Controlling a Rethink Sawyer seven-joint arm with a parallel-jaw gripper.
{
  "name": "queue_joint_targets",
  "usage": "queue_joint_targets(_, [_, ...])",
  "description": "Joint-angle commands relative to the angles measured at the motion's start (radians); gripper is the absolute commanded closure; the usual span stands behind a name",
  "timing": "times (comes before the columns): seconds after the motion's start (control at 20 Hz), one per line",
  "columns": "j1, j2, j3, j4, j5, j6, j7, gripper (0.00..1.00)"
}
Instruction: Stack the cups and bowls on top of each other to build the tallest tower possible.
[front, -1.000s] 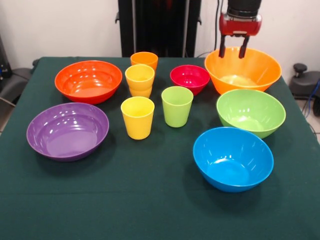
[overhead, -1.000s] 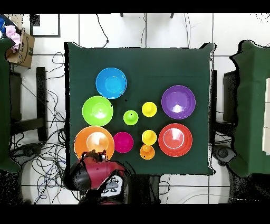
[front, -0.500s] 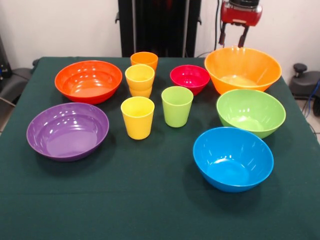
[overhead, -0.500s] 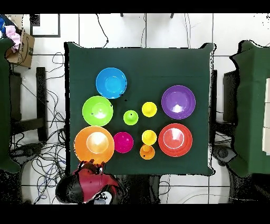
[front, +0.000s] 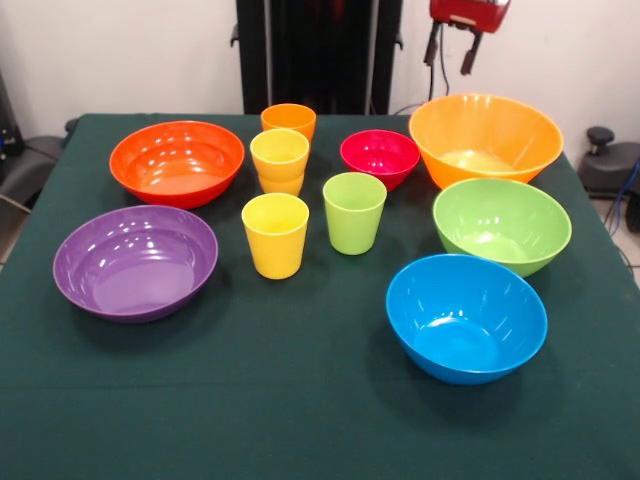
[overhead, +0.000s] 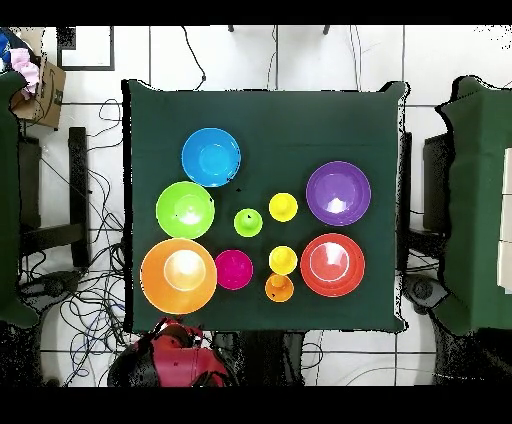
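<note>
Almost nothing of the tower is built. Only one pairing exists: a yellow cup (front: 279, 154) sits nested in a second cup below it, whose colour is hard to call, forming a short double cup (overhead: 283, 260) near the middle of the green table (front: 300, 400). Everything else stands alone on the cloth, so nearly all the stacking is left.

Six bowls rest upright and apart from one another: the large orange bowl (front: 486, 138) at the far corner, the lime bowl (front: 501, 224) just in front of it, the blue bowl (front: 466, 316) nearest the camera on that side, the purple bowl (front: 135, 261) and the red-orange bowl (front: 177, 161) on the other side, and the small magenta bowl (front: 379, 157) between the cups and the orange bowl. All of them look empty; only reflections show inside.

Three single cups stand open-side up and hold nothing visible: an orange cup (front: 288, 119) behind the double one, a second yellow cup (front: 275, 234) and a lime cup (front: 354, 212) in front.

Above and behind the orange bowl, clear of it, hangs the gripper (front: 452, 52), its two fingers spread and carrying nothing.
</note>
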Motion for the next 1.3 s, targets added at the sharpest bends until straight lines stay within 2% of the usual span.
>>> queue_joint_targets(0.05, [-0.046, 0.103, 0.045, 0.007, 0.015, -0.136, 0.22, 0.0])
queue_joint_targets(0.25, [-0.066, 0.146, 0.053, -0.016, 0.034, -0.187, 0.254, 0.0])
queue_joint_targets(0.6, [-0.098, 0.162, 0.055, -0.041, 0.036, -0.204, 0.236, 0.0])
queue_joint_targets(1.3, [-0.147, 0.354, 0.08, -0.115, -0.001, -0.385, 0.241, 0.0])
